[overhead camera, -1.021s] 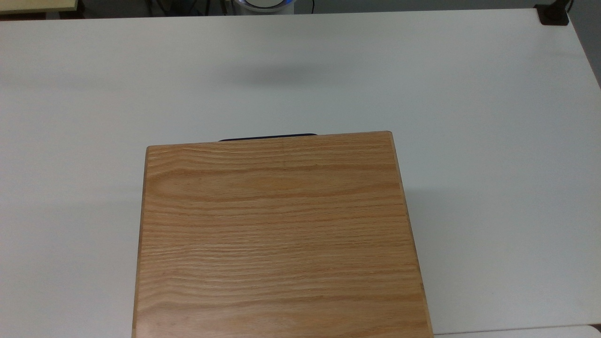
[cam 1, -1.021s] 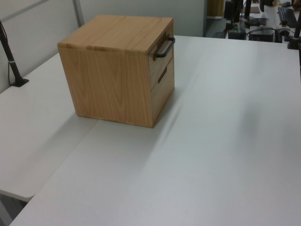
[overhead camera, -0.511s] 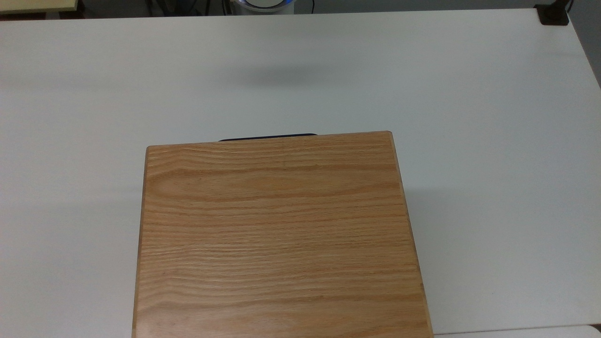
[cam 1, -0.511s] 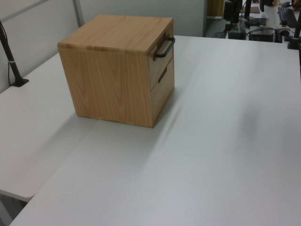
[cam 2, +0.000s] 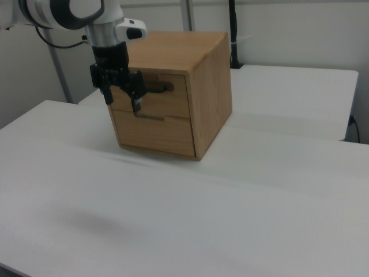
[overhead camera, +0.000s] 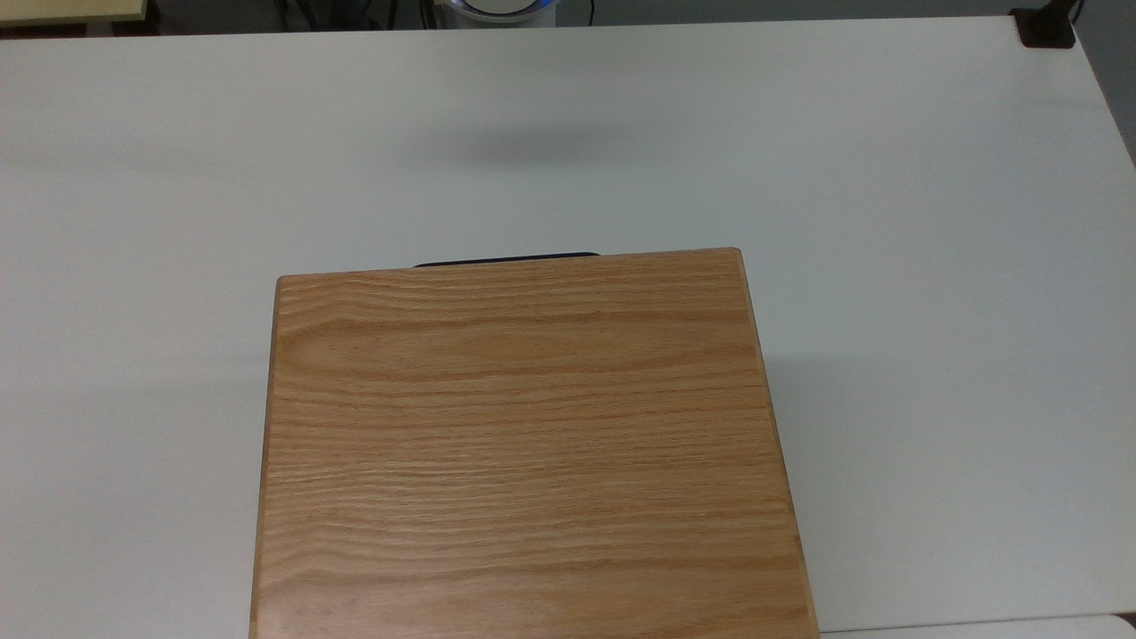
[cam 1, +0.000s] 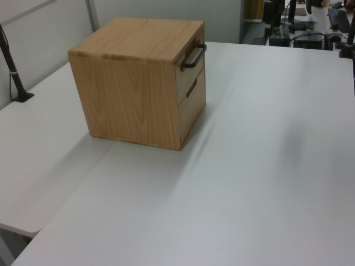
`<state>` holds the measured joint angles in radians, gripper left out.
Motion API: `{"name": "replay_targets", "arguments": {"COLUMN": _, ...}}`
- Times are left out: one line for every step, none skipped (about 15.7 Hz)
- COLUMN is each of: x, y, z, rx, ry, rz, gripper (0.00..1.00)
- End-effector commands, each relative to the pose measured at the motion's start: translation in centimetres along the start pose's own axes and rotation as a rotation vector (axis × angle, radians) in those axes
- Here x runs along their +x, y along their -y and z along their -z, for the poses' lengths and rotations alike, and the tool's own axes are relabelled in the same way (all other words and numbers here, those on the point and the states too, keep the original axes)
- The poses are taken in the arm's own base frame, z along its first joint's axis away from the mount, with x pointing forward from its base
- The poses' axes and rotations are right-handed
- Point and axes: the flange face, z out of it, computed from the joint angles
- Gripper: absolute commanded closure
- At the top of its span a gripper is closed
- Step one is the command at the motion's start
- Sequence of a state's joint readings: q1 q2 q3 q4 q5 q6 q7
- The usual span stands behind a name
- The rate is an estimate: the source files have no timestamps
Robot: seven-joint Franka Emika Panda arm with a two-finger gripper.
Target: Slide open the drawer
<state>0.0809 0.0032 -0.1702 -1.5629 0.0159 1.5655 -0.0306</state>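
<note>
**Q:** Anything different in the last second? My feeds look frozen.

**A:** Same here, pretty much. In the top view and the left view the cabinet (overhead camera: 524, 444) hasn't budged, and the drawer (cam 2: 167, 99) is just as shut as it was. Its front sits flush with the cabinet face, and only the black bar handle (overhead camera: 506, 258) peeks out past the top panel's far edge. The soft shadow on the surface (overhead camera: 887, 177) beyond the handle looks unchanged too. My read is that we haven't really started: no contact, no slide, the whole pull is still ahead.

**Q:** Where's the arm then?

**A:** I'm going by the right view. The wrist (cam 2: 106, 34) comes in from the right view's upper left and points straight down. The jaws hang at about the height of the top drawer, overlapping the cabinet's front edge on the right view's left. They're spread wide with nothing between them; one finger (cam 2: 138, 104) shows dark against the oak. I reckon they're actually well out in front of the handle (cam 2: 158, 88), not touching it, since that shadow in the top view falls well apart from the cabinet.

**Q:** So what's next?

**A:** I'd guess it has to travel in to the bar, close on it, then pull straight out.
</note>
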Motion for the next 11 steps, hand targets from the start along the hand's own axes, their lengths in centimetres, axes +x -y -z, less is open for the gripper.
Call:
{"name": "replay_targets", "arguments": {"x": 1.3, "y": 0.6, "z": 0.0, "rx": -0.004, "ry": -0.004, "rz": 0.007, "gripper": 0.00}}
{"name": "replay_targets", "arguments": {"x": 1.4, "y": 1.4, "z": -0.1, "rx": -0.003, "ry": -0.005, "rz": 0.013, "gripper": 0.00}}
{"name": "replay_targets", "arguments": {"x": 1.8, "y": 2.3, "z": -0.9, "rx": -0.007, "ry": 0.007, "rz": 0.008, "gripper": 0.00}}
{"name": "replay_targets", "arguments": {"x": 2.2, "y": 3.6, "z": -1.6, "rx": -0.011, "ry": 0.011, "rz": 0.004, "gripper": 0.00}}
{"name": "replay_targets", "arguments": {"x": 2.6, "y": 4.1, "z": -1.4, "rx": -0.008, "ry": -0.017, "rz": 0.011, "gripper": 0.00}}
{"name": "replay_targets", "arguments": {"x": 3.1, "y": 4.4, "z": -1.2, "rx": -0.003, "ry": -0.062, "rz": 0.019, "gripper": 0.00}}
{"name": "replay_targets", "arguments": {"x": 3.7, "y": 4.6, "z": -1.2, "rx": 0.000, "ry": -0.095, "rz": 0.014, "gripper": 0.00}}
{"name": "replay_targets", "arguments": {"x": 4.2, "y": 5.6, "z": -1.6, "rx": 0.005, "ry": -0.115, "rz": 0.026, "gripper": 0.00}}
{"name": "replay_targets", "arguments": {"x": 4.7, "y": 6.2, "z": -1.8, "rx": 0.016, "ry": -0.136, "rz": 0.031, "gripper": 0.00}}
{"name": "replay_targets", "arguments": {"x": 5.3, "y": 6.4, "z": -2.1, "rx": 0.029, "ry": -0.159, "rz": 0.029, "gripper": 0.00}}
{"name": "replay_targets", "arguments": {"x": 6.0, "y": 6.8, "z": -2.1, "rx": 0.063, "ry": -0.196, "rz": -0.006, "gripper": 0.00}}
